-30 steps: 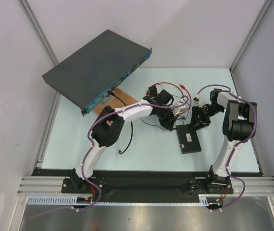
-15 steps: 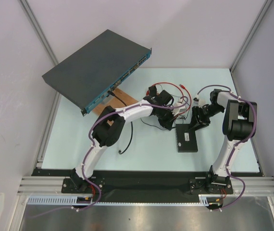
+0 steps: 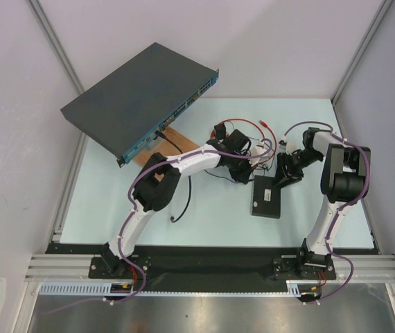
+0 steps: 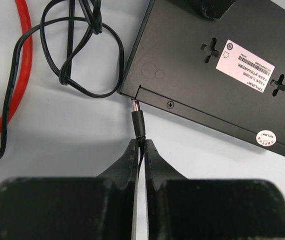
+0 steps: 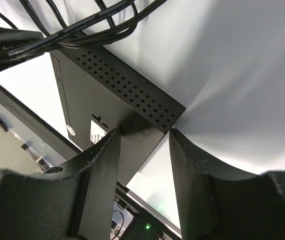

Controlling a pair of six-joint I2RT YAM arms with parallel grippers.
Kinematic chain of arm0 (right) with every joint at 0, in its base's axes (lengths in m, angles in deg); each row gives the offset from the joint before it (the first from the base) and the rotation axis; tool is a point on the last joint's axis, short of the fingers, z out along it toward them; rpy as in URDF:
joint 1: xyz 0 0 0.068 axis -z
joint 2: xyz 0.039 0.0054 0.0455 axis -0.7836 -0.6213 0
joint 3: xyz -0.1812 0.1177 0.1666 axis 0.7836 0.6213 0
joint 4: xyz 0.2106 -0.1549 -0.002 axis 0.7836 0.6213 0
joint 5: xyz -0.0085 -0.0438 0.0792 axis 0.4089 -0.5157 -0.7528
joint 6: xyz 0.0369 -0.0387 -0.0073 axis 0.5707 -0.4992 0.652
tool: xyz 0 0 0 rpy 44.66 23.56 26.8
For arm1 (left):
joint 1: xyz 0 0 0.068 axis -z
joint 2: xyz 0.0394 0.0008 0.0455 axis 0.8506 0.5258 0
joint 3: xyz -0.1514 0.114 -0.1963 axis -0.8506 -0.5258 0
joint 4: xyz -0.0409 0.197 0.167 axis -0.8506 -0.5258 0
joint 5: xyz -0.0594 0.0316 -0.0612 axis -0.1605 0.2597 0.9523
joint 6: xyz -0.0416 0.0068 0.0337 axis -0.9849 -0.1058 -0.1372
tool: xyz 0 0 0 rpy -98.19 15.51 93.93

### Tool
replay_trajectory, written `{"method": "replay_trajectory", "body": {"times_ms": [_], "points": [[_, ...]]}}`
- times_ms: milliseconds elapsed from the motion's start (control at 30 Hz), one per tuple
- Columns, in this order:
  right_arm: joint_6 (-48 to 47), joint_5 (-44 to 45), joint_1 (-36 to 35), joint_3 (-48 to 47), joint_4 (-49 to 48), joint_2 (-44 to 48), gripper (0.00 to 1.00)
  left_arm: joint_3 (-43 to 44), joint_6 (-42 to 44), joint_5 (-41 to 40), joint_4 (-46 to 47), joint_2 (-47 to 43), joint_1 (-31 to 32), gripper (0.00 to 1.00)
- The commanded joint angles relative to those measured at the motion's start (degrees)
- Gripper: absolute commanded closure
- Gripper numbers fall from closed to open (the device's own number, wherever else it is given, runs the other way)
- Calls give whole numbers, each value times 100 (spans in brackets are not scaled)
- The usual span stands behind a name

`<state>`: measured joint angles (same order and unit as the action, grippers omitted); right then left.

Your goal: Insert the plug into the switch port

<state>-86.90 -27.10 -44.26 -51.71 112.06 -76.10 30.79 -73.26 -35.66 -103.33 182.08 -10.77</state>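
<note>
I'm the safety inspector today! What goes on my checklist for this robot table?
Surface: pale green tabletop, flat.
Job's things: small black barrel plug with metal tip points at the side edge of the flat black box with a white label; not inserted yet.
Clutter: large dark grey rack unit with blue front, propped at back left over a brown board.
Hands: left hand shut on the plug; right hand grips the box's end.
Cables: thin red cable and looped black wires lie loose beside the box.
Surroundings: plain white walls.
</note>
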Motion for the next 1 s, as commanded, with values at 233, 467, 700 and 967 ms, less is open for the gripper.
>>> {"method": "replay_trajectory", "body": {"times_ms": [233,467,700,967], "points": [[9,150,-4,-652,-105,-185,43,-374,923,-22,844,-530,162,91],[-105,185,-48,-863,-52,-308,41,-463,1108,-101,888,-591,198,91],[-105,80,-223,-960,-26,-396,47,-515,1223,-127,914,-662,198,91],[-26,-88,-434,-1057,-44,-458,48,-787,1381,-74,967,-864,189,91]]}}
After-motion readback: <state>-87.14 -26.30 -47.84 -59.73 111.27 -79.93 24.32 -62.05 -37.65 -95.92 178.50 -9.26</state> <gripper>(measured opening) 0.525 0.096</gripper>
